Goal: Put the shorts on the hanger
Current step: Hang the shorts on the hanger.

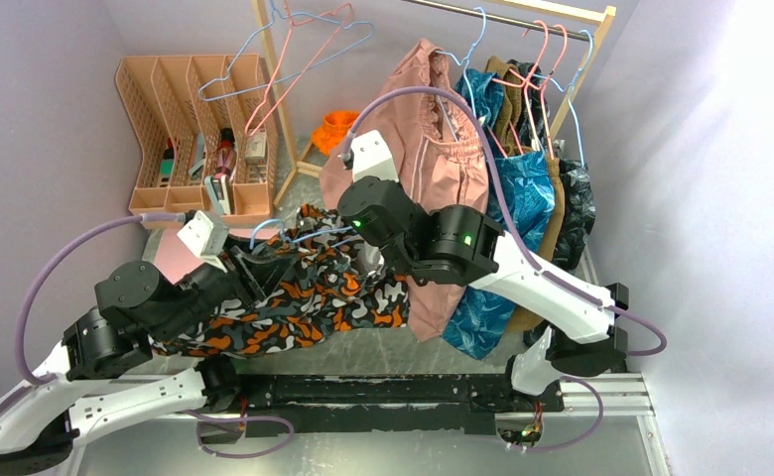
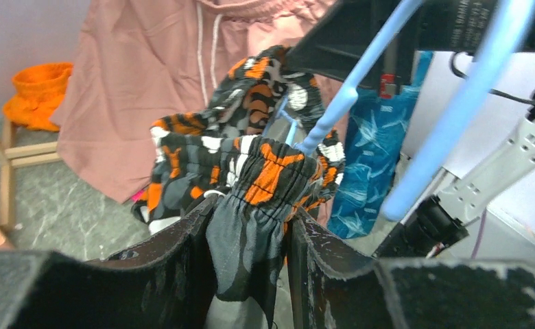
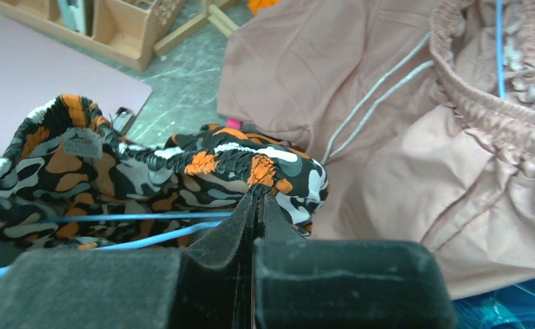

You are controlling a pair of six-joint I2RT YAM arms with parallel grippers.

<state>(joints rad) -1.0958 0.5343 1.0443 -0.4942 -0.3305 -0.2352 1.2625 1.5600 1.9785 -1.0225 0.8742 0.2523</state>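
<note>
The hanger (image 2: 350,89) is blurred up close. Its bars are cut off by the top edge and its lower end is lost inside the shorts (image 2: 251,171). From above, only blue slivers of it show. Whether the right claw (image 3: 258,199) pinches wire along with the waistband cannot be told. Items in the peach organiser (image 1: 141,119) are too small to name.
</note>
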